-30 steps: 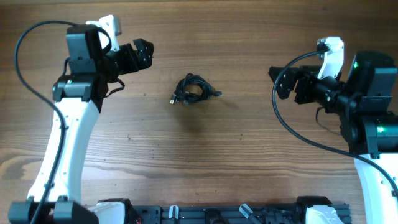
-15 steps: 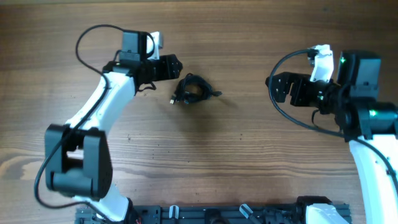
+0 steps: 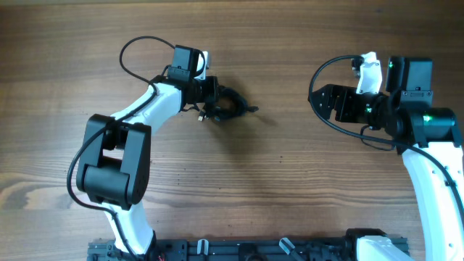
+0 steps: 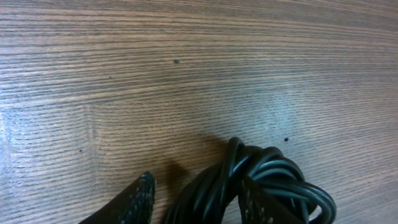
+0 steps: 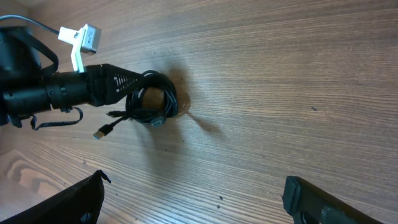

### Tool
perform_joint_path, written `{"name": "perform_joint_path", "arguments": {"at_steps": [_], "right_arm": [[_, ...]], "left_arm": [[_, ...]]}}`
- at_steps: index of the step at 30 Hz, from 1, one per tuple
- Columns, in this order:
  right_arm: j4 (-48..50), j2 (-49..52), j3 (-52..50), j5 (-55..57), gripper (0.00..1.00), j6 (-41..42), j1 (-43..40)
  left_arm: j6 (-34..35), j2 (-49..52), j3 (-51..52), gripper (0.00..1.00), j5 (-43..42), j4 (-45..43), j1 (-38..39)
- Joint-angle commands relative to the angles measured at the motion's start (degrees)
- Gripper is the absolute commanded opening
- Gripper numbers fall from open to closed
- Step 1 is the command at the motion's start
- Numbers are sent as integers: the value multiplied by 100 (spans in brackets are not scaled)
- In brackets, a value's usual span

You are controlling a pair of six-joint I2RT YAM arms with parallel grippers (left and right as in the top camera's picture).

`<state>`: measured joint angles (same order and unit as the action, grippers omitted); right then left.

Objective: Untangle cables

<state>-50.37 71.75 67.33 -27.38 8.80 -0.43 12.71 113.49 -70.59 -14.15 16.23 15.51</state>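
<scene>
The cables point(image 3: 230, 104) lie as one small knotted black clump on the wooden table, left of centre; a plug end point(image 5: 102, 132) sticks out of it. My left gripper point(image 3: 214, 99) is at the clump's left side. In the left wrist view its jaws point(image 4: 196, 186) stand partly open astride some of the strands point(image 4: 277, 171), and a gap shows between the left finger point(image 4: 140, 199) and the cords. My right gripper point(image 3: 319, 101) hangs wide open well to the right of the clump, with only bare wood between its fingertips point(image 5: 194, 180).
A black rail point(image 3: 254, 250) runs along the table's front edge between the two arm bases. The left arm's own thick wire point(image 3: 141, 51) loops above its wrist. Bare wood point(image 3: 283, 109) separates the clump from the right gripper.
My left arm has swung right across the table to the clump, and its jaws have narrowed around some strands. The right gripper has shifted slightly and stays wide.
</scene>
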Motion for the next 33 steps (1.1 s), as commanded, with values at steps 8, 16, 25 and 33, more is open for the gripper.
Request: {"name": "perform_joint_path", "arguments": {"at_steps": [8,16,25,33], "right_arm": [[-28,48,46,33,94,-129,-9],[17,48,46,33,94,-125,-9],[544,48,46,-664,94,-83,4],[1600,59,46,-1128,94,782,542]], "left_arm": [[-31,518,-68,35,138,-55,98],[22,352,-92,4,120,-59,109],[997,-1478,-101,4,-415,-22,111],[1200,-2055,-101,4,-763,186,111]]}}
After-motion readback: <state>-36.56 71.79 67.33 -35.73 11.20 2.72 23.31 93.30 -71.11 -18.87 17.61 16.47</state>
